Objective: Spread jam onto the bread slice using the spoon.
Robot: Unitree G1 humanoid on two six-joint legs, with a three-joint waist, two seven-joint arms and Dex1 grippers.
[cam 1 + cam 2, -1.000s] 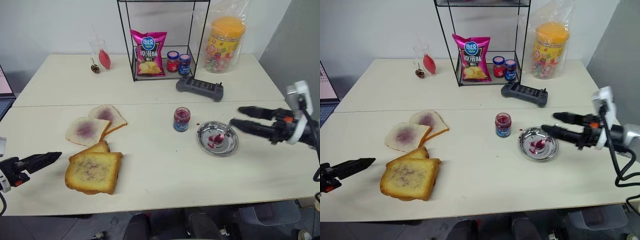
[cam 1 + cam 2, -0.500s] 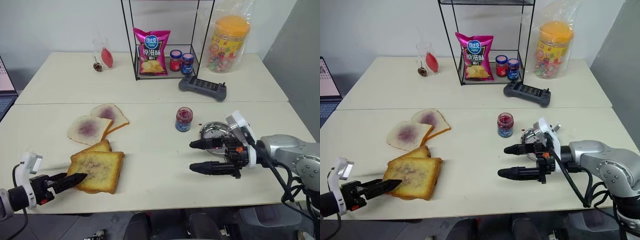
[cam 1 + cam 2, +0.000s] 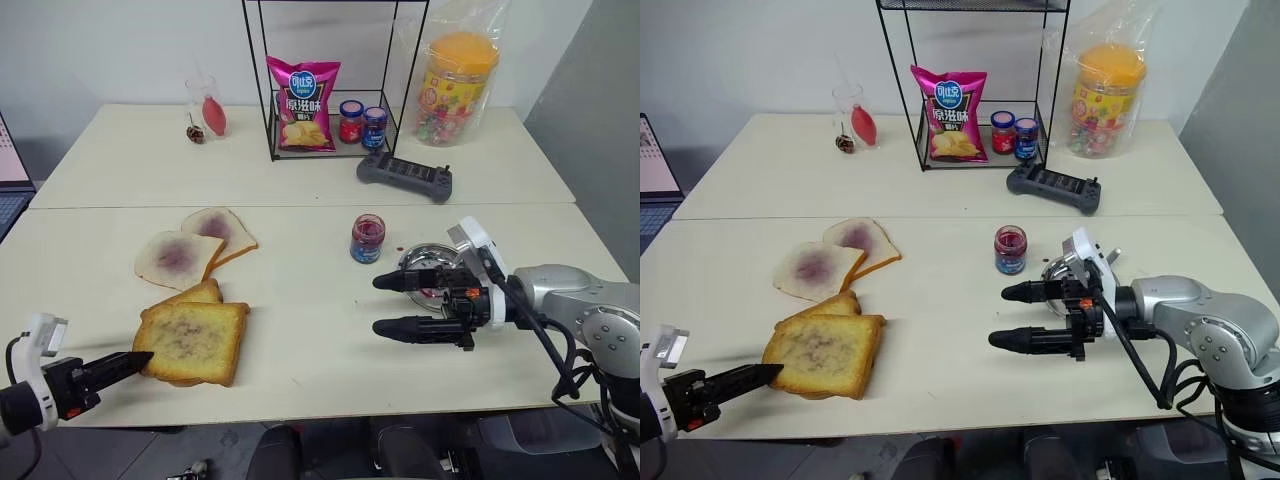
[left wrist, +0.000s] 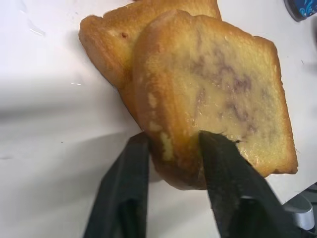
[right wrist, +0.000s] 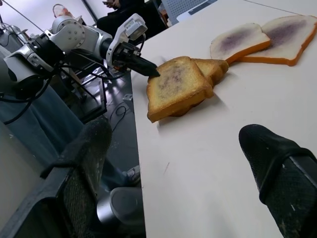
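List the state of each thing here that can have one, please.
bread slice: on top of another toast, jam-smeared, corner gripped.
jam jar: upright, no lid.
left end effector: shut on the bread slice.
right end effector: open, empty.
two small jars: lids on, upright.

Toast pinched at its corner, jam jar beyond

The bread slice (image 4: 213, 94) sits between the left fingers (image 4: 225, 168); the jam (image 3: 366, 238) stands just past the right fingers (image 3: 400, 281).
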